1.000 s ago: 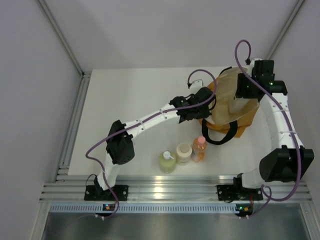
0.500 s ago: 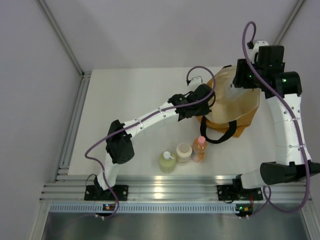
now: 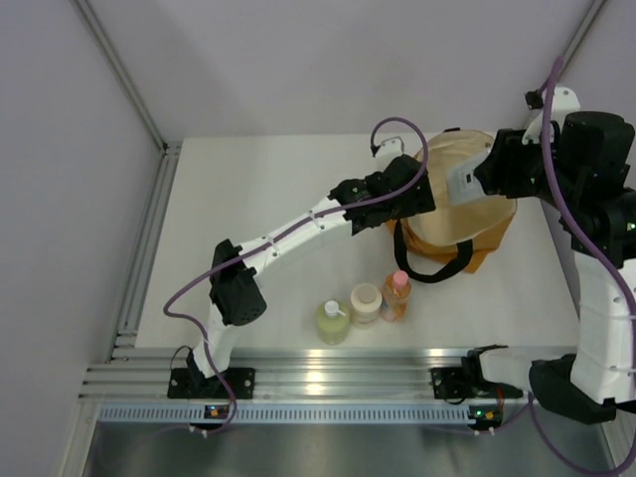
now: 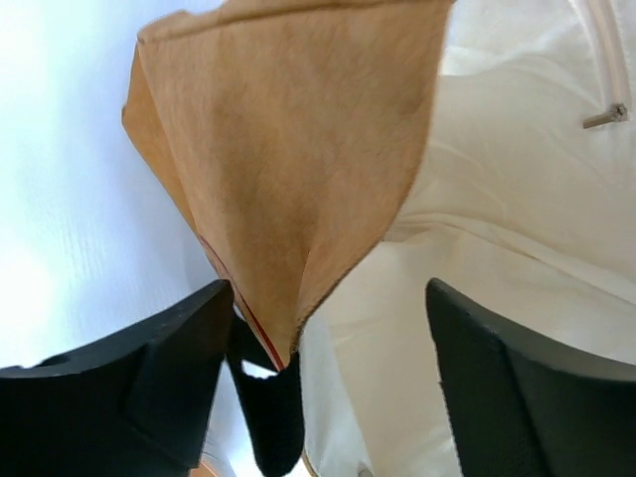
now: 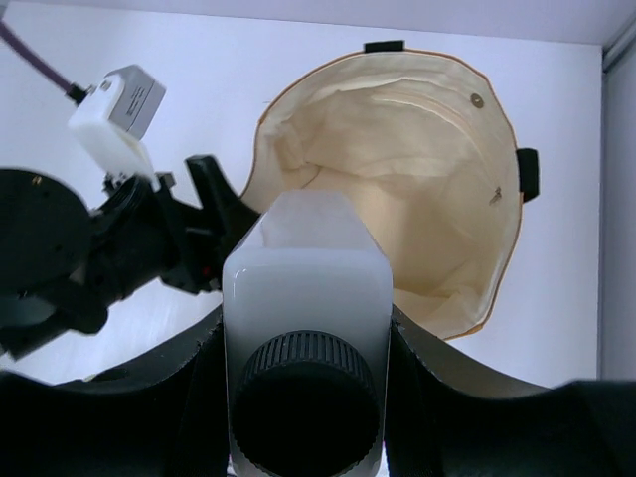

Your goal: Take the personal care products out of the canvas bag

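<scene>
The canvas bag (image 3: 452, 224) stands open at the back right, its cream lining (image 5: 417, 149) facing up. My right gripper (image 3: 475, 179) hangs above its mouth, shut on the clear square black-capped bottle (image 5: 303, 288). My left gripper (image 3: 422, 194) is at the bag's left rim, jaws open. The tan rim (image 4: 288, 199) and a black strap (image 4: 266, 407) lie loose between its fingers (image 4: 149, 383). Near the front stand the yellow-green pump bottle (image 3: 333, 321), the cream jar (image 3: 366, 303) and the orange bottle with pink cap (image 3: 397, 295), side by side.
The bag's black strap handle (image 3: 437, 268) droops onto the table just behind the orange bottle. A metal rail (image 3: 298, 383) runs along the near edge, and white walls close in the left and back sides.
My left gripper has let go of the bag's rim and opened wide. My right arm has risen with the square bottle, clear of the bag's mouth.
</scene>
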`<state>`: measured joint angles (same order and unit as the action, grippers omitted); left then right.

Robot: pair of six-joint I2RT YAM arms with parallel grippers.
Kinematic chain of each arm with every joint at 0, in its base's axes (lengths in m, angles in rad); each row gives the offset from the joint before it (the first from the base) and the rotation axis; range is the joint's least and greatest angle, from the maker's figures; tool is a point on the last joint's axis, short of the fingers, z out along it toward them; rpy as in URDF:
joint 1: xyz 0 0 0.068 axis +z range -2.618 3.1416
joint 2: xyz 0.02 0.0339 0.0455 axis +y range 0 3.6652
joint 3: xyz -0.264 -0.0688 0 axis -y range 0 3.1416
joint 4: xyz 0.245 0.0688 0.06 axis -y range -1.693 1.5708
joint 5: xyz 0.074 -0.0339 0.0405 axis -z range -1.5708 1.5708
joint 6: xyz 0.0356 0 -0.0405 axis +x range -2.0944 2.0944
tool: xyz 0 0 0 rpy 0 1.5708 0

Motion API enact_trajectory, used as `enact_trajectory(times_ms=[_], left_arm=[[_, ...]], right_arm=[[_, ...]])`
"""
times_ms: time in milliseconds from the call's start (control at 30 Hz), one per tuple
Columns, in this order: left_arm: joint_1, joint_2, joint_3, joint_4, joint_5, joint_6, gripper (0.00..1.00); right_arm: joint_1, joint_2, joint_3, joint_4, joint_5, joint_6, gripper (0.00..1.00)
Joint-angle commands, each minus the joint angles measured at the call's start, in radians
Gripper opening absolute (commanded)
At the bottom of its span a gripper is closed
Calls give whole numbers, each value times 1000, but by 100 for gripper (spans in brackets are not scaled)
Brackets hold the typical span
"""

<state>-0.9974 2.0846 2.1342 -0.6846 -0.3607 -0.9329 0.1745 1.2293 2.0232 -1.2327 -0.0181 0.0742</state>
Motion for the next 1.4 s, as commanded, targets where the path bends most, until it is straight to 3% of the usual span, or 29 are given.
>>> enact_trajectory(times_ms=[0, 33, 67, 267, 433, 600, 767, 1000, 1367], left_arm=[[3, -96, 61, 11, -44, 25, 86], [5, -116, 66, 11, -52, 32, 97], [8, -127, 73, 11, -60, 45, 98], [23, -221, 66, 11, -119, 117, 98], [62, -339, -54, 10, -195, 126, 98], [241, -501, -235, -1, -141, 69, 98], [387, -623, -393, -29, -135, 127, 98], [451, -776, -519, -93, -138, 247, 98], [464, -917, -614, -282, -193, 377, 98]], right_arm=[[37, -68, 23, 104, -65, 1, 0], [43, -73, 25, 99, -74, -1, 0], [48, -85, 26, 101, -91, -2, 0], [85, -120, -3, 95, -144, -17, 0], [120, -119, -3, 96, -187, -21, 0], [163, -82, 15, 98, -235, -16, 0], [233, -19, 43, 98, -252, -43, 0], [489, 71, 43, 107, -203, -272, 0], [582, 139, -92, 229, -296, -471, 0]])
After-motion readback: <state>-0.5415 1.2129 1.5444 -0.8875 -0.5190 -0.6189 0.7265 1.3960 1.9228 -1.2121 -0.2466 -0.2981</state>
